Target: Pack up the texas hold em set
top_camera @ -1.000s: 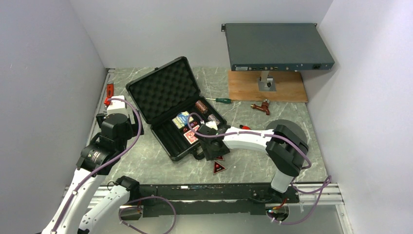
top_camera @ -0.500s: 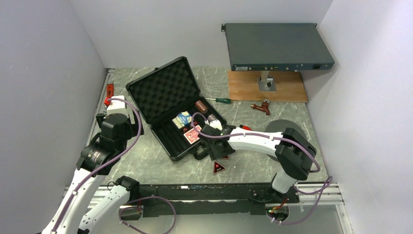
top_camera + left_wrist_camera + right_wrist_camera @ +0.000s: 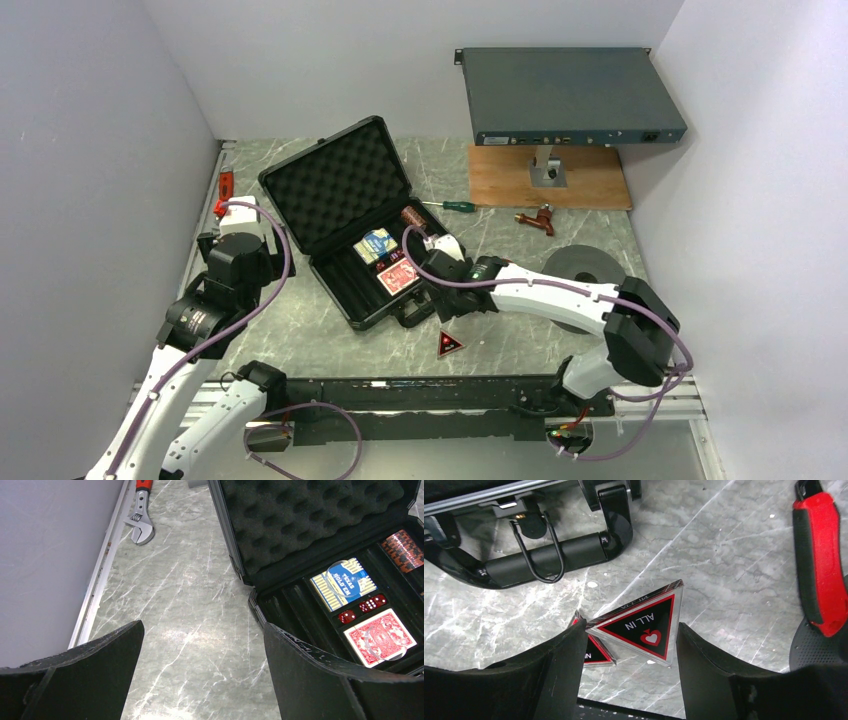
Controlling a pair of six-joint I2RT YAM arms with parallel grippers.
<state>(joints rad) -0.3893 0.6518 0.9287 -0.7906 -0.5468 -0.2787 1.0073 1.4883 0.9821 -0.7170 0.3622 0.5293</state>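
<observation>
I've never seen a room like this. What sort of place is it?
Probably a robot lab's test booth: two robot arms bolted to a marbled table, plain white walls around, a wrench lying nearby.

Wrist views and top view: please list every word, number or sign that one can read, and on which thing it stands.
"TEXAS HOLD'EM": blue card deck.
"ALL IN" plus a small red suit sign: upper triangular token.
"N", the rest hidden: lower triangular token.
White pips: red dice.
Too small to read: front markings of the grey rack box.

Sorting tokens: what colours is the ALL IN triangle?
Black triangle, red border and spade, white heart; clearest in right wrist view.
</observation>
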